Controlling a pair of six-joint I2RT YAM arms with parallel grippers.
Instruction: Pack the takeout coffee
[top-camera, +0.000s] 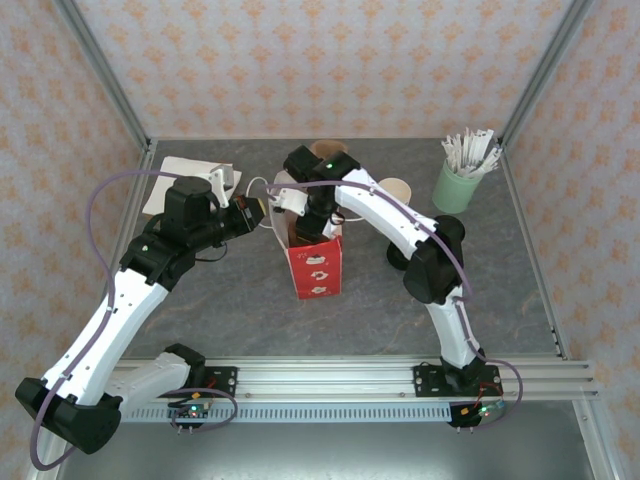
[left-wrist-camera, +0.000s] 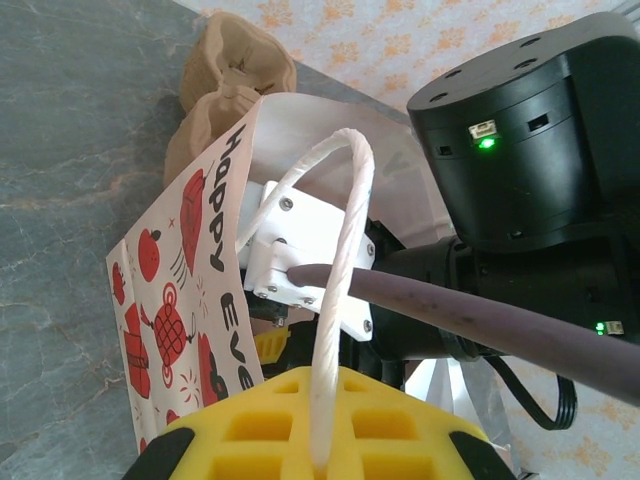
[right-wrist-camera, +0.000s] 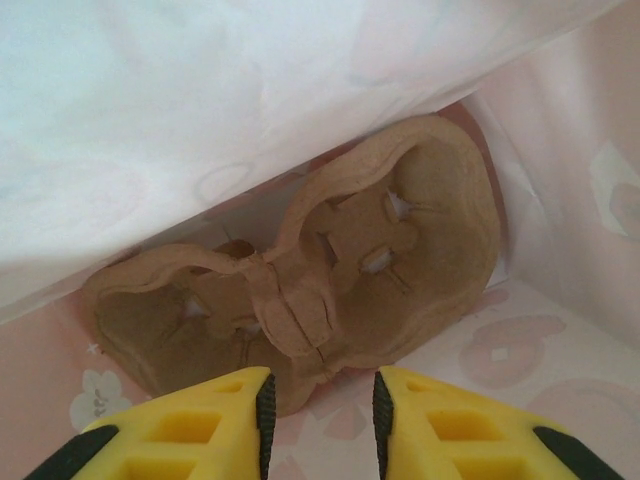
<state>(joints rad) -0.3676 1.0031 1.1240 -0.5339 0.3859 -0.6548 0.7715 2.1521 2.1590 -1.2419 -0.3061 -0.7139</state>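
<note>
Top external: 1 lidless cup (top-camera: 398, 188) (cream inside) beside right arm (top-camera: 400, 225).

**Your grey marbled tabletop, with several things resting on it**

On your tabletop (top-camera: 200, 310), a red paper bag (top-camera: 316, 268) stands upright at the centre. A white paper sheet (top-camera: 185, 180) lies flat in the far left corner. A mint cup (top-camera: 456, 186) of white sticks (top-camera: 470, 150) stands far right. Between it and the bag sits an open cup (top-camera: 398, 188), cream inside. Just behind the bag you see a brown pulp piece (top-camera: 330, 148).
</note>
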